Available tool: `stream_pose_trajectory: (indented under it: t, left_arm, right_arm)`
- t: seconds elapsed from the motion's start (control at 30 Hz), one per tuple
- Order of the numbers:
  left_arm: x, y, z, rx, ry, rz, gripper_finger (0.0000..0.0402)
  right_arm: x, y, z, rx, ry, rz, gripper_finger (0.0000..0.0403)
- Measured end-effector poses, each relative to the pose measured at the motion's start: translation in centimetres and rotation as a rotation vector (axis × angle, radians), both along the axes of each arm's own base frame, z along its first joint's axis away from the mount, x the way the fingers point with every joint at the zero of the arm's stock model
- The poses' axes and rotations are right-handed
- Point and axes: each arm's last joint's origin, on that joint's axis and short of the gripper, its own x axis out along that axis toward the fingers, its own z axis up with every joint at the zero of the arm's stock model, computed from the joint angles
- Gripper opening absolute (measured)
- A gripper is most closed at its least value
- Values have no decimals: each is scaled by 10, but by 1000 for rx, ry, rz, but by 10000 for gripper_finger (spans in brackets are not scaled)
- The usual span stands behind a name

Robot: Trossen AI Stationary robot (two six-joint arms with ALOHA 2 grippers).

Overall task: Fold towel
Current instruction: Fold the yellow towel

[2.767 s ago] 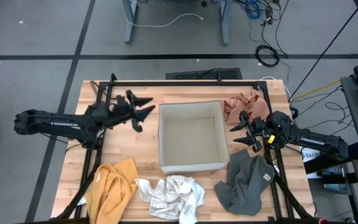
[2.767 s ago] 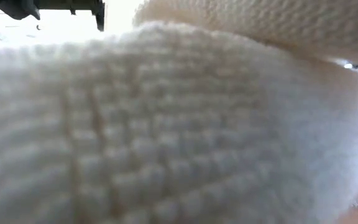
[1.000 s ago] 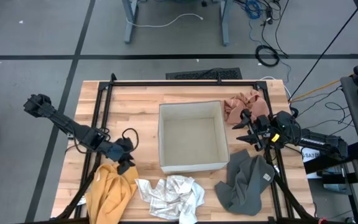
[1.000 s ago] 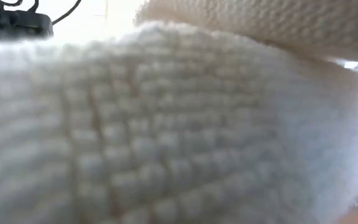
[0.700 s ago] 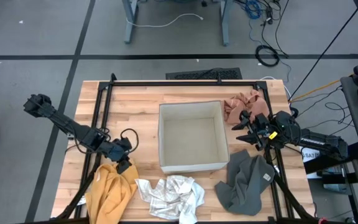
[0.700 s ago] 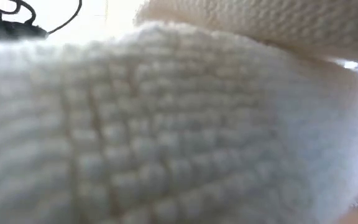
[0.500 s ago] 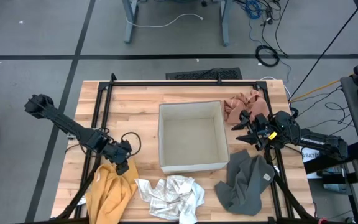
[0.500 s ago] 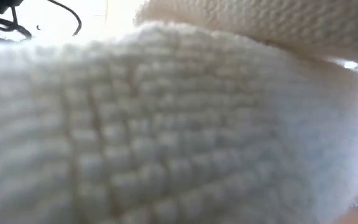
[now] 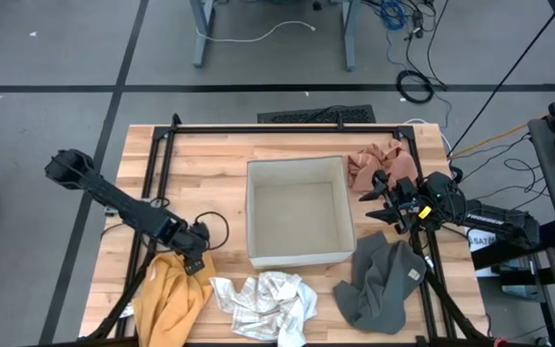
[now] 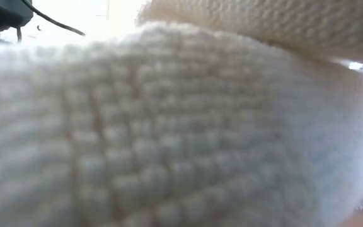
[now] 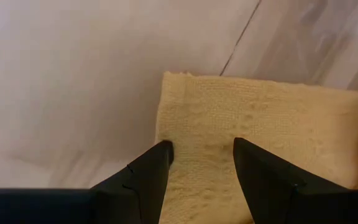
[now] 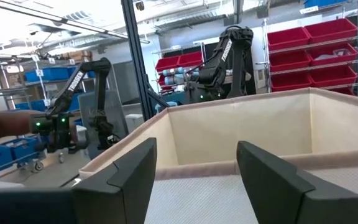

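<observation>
1. The left claw [image 9: 198,260] is down at the top corner of the yellow towel [image 9: 170,297], at about 8 o'clock on the wooden worktop [image 9: 220,154].
2. In the left wrist view its two fingers [image 11: 148,177] stand apart, one on each side of the towel's corner [image 11: 229,118], with cloth lying between them; they have not closed on it.
3. From above, the claw's tips are hidden under the wrist, so contact with the cloth cannot be told there.
4. The yellow towel lies crumpled, and its lower edge is cut off by the frame.
5. The right claw [image 9: 382,200] waits at about 3 o'clock, just beside the beige box [image 9: 295,212], open and holding nothing.
6. The right wrist view looks past its spread fingers [image 12: 129,180] into the box wall [image 12: 241,134].
7. A pink cloth [image 9: 379,162] lies at 1 o'clock beside the box, and a grey cloth [image 9: 379,284] lies at 4 o'clock.
8. A white patterned cloth [image 9: 263,304] sits at 6 o'clock, between the yellow towel and the grey cloth.
9. The low view is almost wholly blocked by a white knitted fabric [image 10: 169,126] pressed close to the lens; only part of the dark left arm and a cable show at its top left corner.
</observation>
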Motion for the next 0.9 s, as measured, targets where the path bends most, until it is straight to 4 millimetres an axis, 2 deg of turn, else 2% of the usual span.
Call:
stream_pose_trajectory:
  t: [0.17, 0.33, 0.6, 0.73, 0.9]
  left_arm:
    - [6, 4, -1, 76, -88, -1, 190]
    - [8, 8, -2, 97, -91, -20, 179]
    - [12, 15, -2, 121, -100, -53, 120]
    - [16, 16, -1, 142, -150, -79, 94]
    - [22, 14, 1, 148, -220, -137, 44]
  right_arm:
    - [0, 0, 0, 12, 1, 1, 212]
    - [0, 0, 0, 57, 12, 11, 212]
    - [0, 0, 1, 50, 0, 6, 212]
    - [-2, 0, 8, 34, -74, -14, 212]
    - [-2, 0, 8, 35, -76, -13, 212]
